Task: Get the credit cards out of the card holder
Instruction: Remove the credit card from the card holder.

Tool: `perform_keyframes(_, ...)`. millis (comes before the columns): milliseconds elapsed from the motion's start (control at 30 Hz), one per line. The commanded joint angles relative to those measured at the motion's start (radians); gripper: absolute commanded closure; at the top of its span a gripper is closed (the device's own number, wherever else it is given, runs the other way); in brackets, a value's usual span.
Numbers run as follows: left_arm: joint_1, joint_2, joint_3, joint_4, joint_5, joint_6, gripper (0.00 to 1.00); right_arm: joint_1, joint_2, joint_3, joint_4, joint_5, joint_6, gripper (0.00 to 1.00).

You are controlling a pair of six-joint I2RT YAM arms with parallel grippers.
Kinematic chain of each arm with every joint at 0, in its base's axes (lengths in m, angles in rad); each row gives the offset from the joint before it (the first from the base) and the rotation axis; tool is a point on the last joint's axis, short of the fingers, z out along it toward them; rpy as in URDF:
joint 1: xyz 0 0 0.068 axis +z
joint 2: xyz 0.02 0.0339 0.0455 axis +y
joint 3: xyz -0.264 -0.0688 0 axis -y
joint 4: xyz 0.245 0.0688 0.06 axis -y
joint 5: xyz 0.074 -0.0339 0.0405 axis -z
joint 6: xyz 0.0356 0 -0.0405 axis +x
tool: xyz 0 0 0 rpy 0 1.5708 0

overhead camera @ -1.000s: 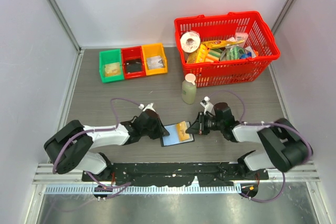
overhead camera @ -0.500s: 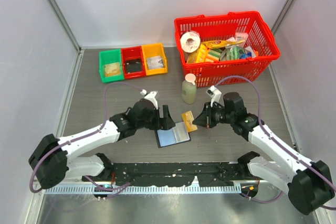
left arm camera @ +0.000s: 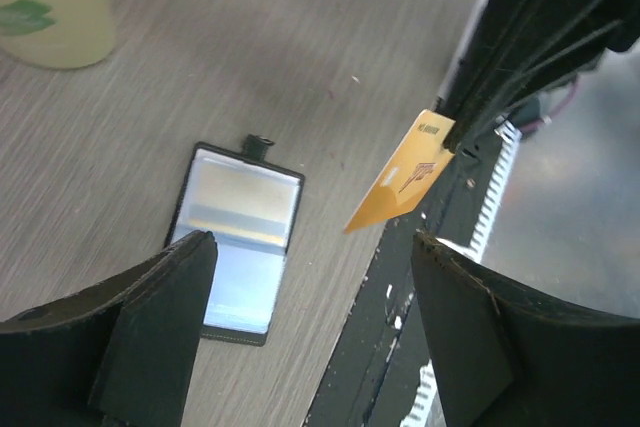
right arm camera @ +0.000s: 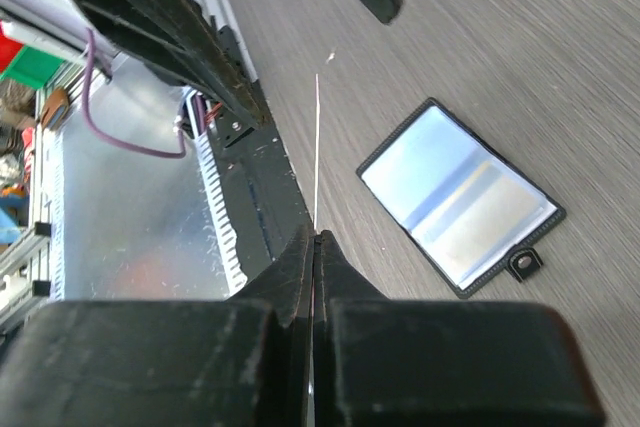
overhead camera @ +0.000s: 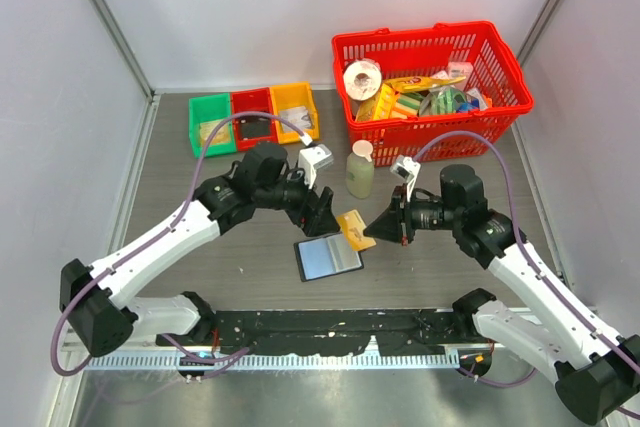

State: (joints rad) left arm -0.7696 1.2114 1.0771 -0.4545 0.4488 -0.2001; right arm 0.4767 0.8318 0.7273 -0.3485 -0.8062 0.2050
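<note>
Overhead view, lower centre of the frame: the card holder [overhead camera: 328, 256] is lying open and flat on the grey surface [overhead camera: 165, 187], its pale blue-grey inner faces turned up. Just above and to the right of it, my right pincer [overhead camera: 385, 227] is clenching one edge of a yellow-orange credit card [overhead camera: 355, 229], holding it tilted in the air, apart from the holder. In my right wrist view the card is showing edge-on, a thin pale line rising from the clenched tips. My left pincer [overhead camera: 322, 215] is hovering spread wide above the holder's upper edge, grasping nothing and, as far as I can tell, not touching it.

As I am judging it, the task is partly done: this one card is out, though not yet set down. A faint yellowish band is showing across one half of the holder. I cannot tell whether that is another card inside or only a reflection. So what is left is putting this card down and checking the pockets.
</note>
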Motion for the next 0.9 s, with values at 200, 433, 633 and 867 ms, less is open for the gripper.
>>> perform_keyframes(200, 0.004, 0.074, 0.080, -0.040, 0.366, 0.114, 0.41, 0.048, -0.007, 0.050, 0.040, -0.129, -0.073, 0.99)
perform_keyframes(433, 0.007, 0.053, 0.057, -0.030, 0.329, 0.117, 1.00, 0.056, 0.027, 0.054, 0.060, -0.108, -0.076, 0.99)
perform_keyframes(633, 0.162, -0.042, -0.026, 0.029, 0.222, 0.035, 1.00, 0.056, 0.033, 0.040, 0.082, 0.051, -0.024, 0.56)
perform_keyframes(867, 0.533, -0.075, -0.028, 0.001, -0.085, -0.064, 1.00, 0.054, 0.046, 0.029, 0.069, 0.257, 0.005, 0.25)
